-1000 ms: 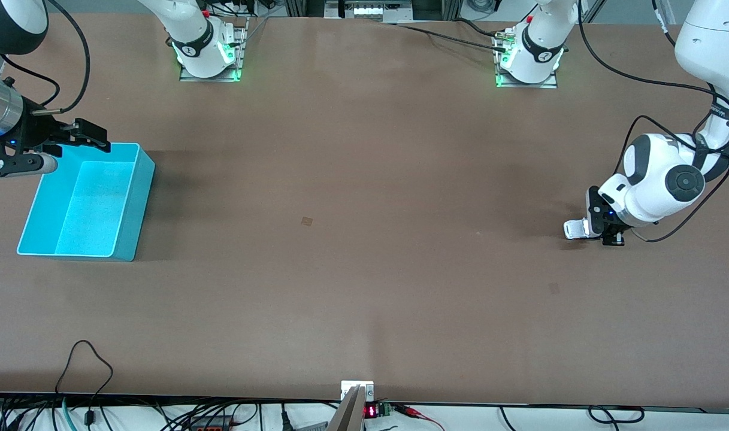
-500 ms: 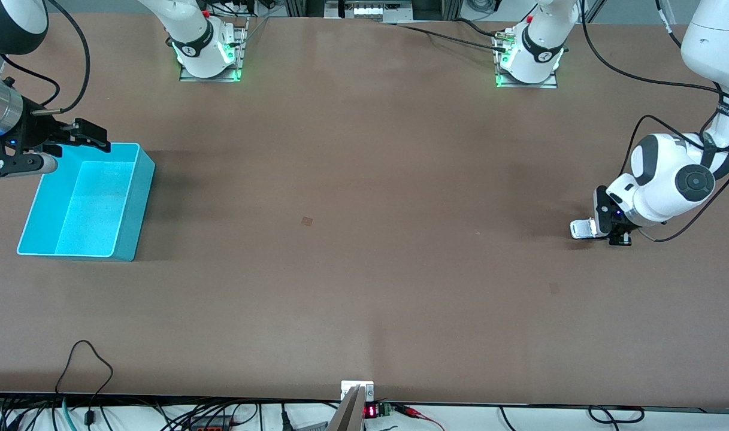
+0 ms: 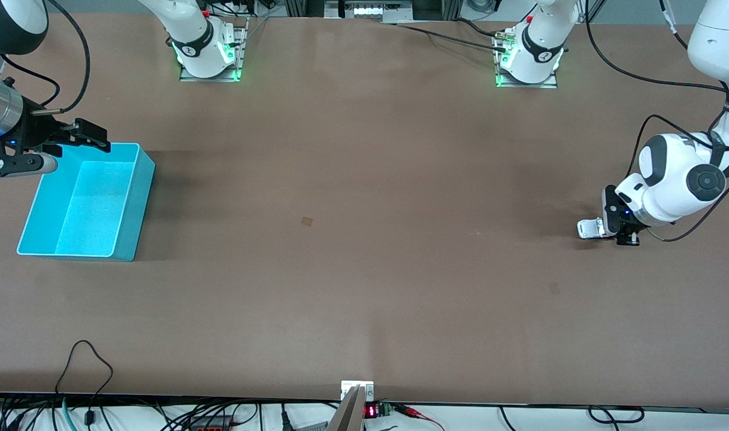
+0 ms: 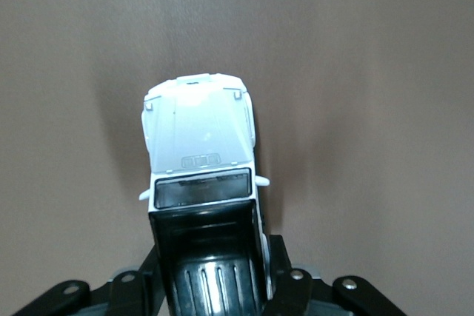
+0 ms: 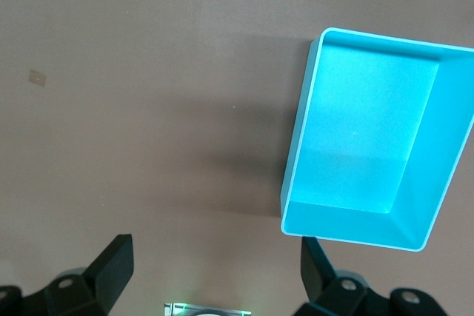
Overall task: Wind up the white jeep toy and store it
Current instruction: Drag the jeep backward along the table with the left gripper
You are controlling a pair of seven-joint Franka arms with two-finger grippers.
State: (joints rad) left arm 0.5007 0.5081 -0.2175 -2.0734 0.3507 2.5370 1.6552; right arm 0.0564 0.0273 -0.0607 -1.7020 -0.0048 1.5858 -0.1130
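The white jeep toy (image 3: 588, 228) stands on the brown table near the left arm's end, its wheels on the surface. In the left wrist view the white jeep toy (image 4: 200, 135) shows its white bonnet, windscreen and black roof. My left gripper (image 3: 608, 231) is low at the table, shut on the jeep's rear body. Its black fingers (image 4: 287, 286) press both sides of the roof, so my left gripper (image 4: 211, 275) hides the jeep's rear. My right gripper (image 3: 70, 147) hangs open and empty over the turquoise bin's (image 3: 138, 179) corner. In its own view my right gripper (image 5: 215, 257) has the bin (image 5: 296, 153) beside it.
The turquoise bin is empty and sits at the right arm's end of the table. Two small square marks (image 3: 306, 221) (image 3: 554, 288) lie on the tabletop. Both arm bases (image 3: 208, 51) (image 3: 529, 57) stand along the table's back edge. Cables (image 3: 88, 371) trail over the front edge.
My left gripper has slid the jeep along the table toward the left arm's end. The right arm has not moved.
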